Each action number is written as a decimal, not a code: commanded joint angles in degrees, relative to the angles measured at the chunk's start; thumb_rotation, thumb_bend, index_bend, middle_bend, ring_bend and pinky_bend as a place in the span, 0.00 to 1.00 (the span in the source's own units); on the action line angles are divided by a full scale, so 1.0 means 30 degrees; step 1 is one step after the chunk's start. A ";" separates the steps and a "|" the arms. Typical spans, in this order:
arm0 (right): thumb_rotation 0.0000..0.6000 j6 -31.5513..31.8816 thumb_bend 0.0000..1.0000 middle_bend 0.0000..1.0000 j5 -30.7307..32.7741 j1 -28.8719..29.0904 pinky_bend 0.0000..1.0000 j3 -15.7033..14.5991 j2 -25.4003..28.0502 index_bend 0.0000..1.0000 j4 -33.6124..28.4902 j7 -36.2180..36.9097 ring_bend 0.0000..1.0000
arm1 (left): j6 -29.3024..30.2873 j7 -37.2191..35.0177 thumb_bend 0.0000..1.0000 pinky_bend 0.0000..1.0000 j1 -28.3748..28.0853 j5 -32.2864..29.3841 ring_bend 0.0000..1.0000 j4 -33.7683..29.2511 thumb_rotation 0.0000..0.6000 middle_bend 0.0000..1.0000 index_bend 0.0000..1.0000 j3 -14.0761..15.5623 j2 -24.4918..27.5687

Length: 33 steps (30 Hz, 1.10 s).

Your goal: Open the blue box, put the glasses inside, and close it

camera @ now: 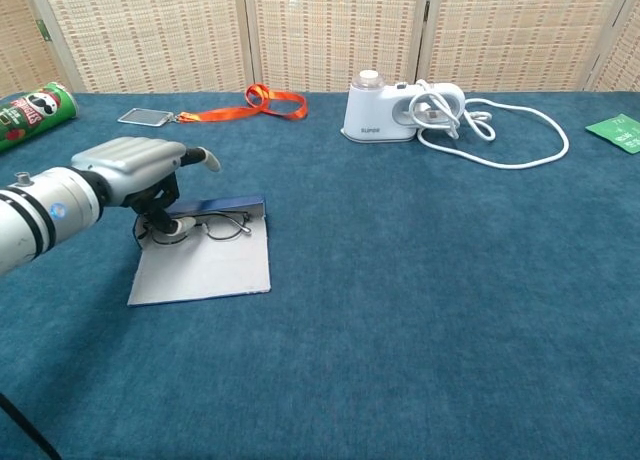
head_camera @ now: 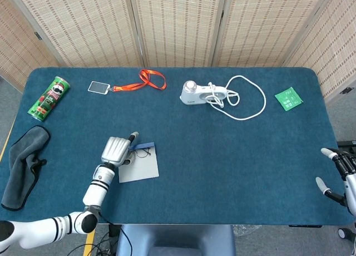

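Note:
The blue box [head_camera: 142, 170] [camera: 205, 272] lies flat on the table's near left, showing a pale grey face with a blue strip along its far edge. Thin-framed glasses [head_camera: 143, 152] [camera: 222, 224] rest on its far part, by the blue strip. My left hand [head_camera: 115, 150] [camera: 132, 168] hangs over the box's far left corner, fingers curled down and pinching the glasses' left end. At the table's right edge my right hand [head_camera: 337, 172] holds nothing, its fingers apart; the chest view does not show it.
A green chip can [head_camera: 50, 98] [camera: 30, 108] and a dark cloth [head_camera: 22, 164] lie at the far left. At the back are an orange lanyard with badge [head_camera: 146, 80] [camera: 250, 104], a white device with coiled cable [head_camera: 198, 93] [camera: 385, 110] and a green packet [head_camera: 288, 98].

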 commanded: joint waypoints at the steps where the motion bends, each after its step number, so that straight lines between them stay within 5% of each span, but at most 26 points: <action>1: 1.00 0.0005 0.28 0.22 -0.0011 0.0001 0.22 -0.0007 -0.0014 0.19 0.0002 0.0002 0.27 | 0.0221 -0.0156 0.39 0.91 0.0061 -0.0005 0.87 -0.0220 1.00 0.93 0.19 -0.0197 0.0326; 8: 1.00 0.0050 0.28 0.22 -0.0012 -0.0030 0.22 -0.0022 -0.0048 0.19 0.0014 0.0002 0.27 | -0.0199 0.0001 0.39 0.91 -0.0241 -0.1165 0.87 0.0768 1.00 0.93 0.19 -0.0754 0.0531; 33: 1.00 -0.0045 0.28 0.22 0.0027 -0.0012 0.22 -0.0022 0.0047 0.19 -0.0234 -0.0291 0.27 | 0.0010 -0.0297 0.39 0.91 0.0041 -0.0475 0.87 0.0591 1.00 0.93 0.19 0.0222 0.0160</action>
